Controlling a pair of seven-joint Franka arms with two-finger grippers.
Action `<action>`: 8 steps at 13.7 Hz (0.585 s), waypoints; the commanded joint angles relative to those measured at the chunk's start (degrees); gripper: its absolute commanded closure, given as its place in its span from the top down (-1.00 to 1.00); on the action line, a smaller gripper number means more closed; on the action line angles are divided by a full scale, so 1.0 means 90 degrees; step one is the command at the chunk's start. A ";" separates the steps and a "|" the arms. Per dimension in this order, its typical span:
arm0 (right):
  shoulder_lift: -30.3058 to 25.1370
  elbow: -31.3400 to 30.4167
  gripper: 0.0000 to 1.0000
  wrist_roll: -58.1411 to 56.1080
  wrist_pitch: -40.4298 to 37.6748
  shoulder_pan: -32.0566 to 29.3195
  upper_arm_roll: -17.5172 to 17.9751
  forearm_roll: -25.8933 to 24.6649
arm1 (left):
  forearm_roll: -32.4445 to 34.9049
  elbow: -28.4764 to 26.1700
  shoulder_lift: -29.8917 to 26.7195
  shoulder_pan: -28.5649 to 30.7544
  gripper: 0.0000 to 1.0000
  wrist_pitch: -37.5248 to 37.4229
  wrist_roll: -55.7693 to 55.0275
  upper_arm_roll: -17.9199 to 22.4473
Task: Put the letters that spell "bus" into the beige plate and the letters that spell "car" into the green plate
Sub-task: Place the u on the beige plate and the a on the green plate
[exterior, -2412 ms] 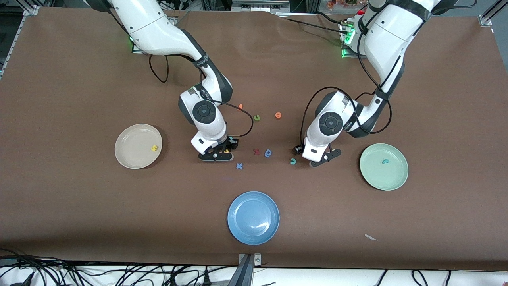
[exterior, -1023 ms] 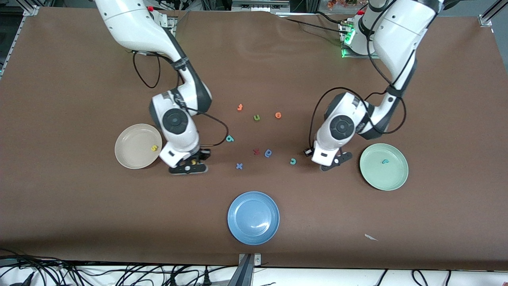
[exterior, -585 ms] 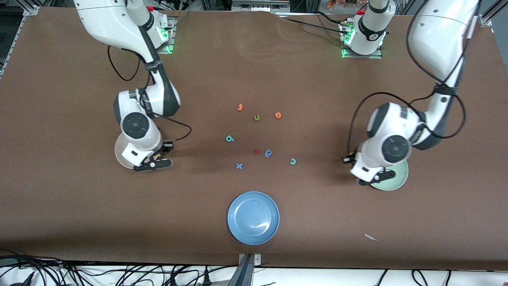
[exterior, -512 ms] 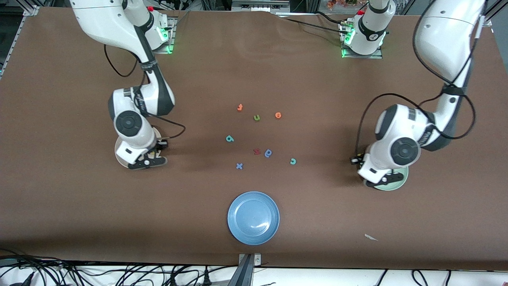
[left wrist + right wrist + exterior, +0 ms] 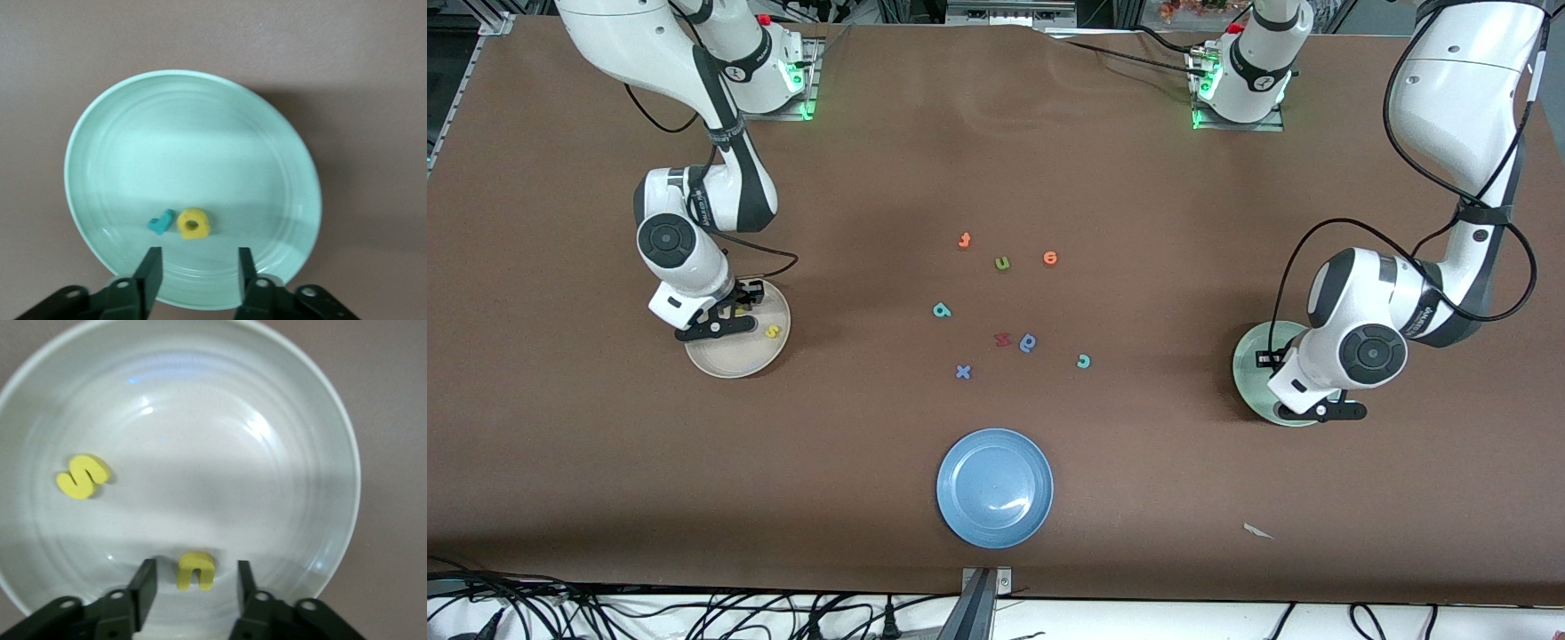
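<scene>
The beige plate, toward the right arm's end of the table, holds the yellow "s" and the yellow "u", both lying flat on its floor and apart from each other. The green plate, toward the left arm's end, holds the teal "r" and the yellow "a" side by side, almost touching. The blue plate sits nearest the front camera with nothing in it. The right gripper hangs over the beige plate, jaws parted, the "u" lying loose between them. The left gripper hangs over the green plate, jaws likewise parted and empty, the "a" and "r" just ahead of its fingertips. Between the two plates, on the brown tabletop, lie the teal "b" and teal "c", among a green "u", orange "e" and other loose letters.
</scene>
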 commanded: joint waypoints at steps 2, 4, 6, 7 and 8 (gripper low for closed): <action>-0.0484 0.0413 0.95 0.0690 -0.0743 0.0102 0.0326 0.0052 | -0.0523 0.0576 0.0237 -0.0550 1.00 -0.0018 -0.1122 -0.0027; -0.0416 0.1067 0.94 0.1958 -0.1614 0.0112 0.0901 0.0061 | -0.0769 0.0704 0.0335 -0.0989 1.00 0.0485 -0.1922 -0.0018; -0.0290 0.1450 0.93 0.3238 -0.1900 0.0150 0.1351 0.0168 | -0.0788 0.0558 0.0413 -0.1350 1.00 0.1326 -0.2858 -0.0027; -0.0163 0.1577 0.92 0.3882 -0.1881 0.0199 0.1556 0.0169 | -0.0788 0.0557 0.0481 -0.1565 1.00 0.1600 -0.3212 -0.0027; -0.0046 0.1752 0.92 0.4575 -0.1881 0.0219 0.1791 0.0169 | -0.0788 0.0548 0.0559 -0.1703 1.00 0.1864 -0.3534 -0.0027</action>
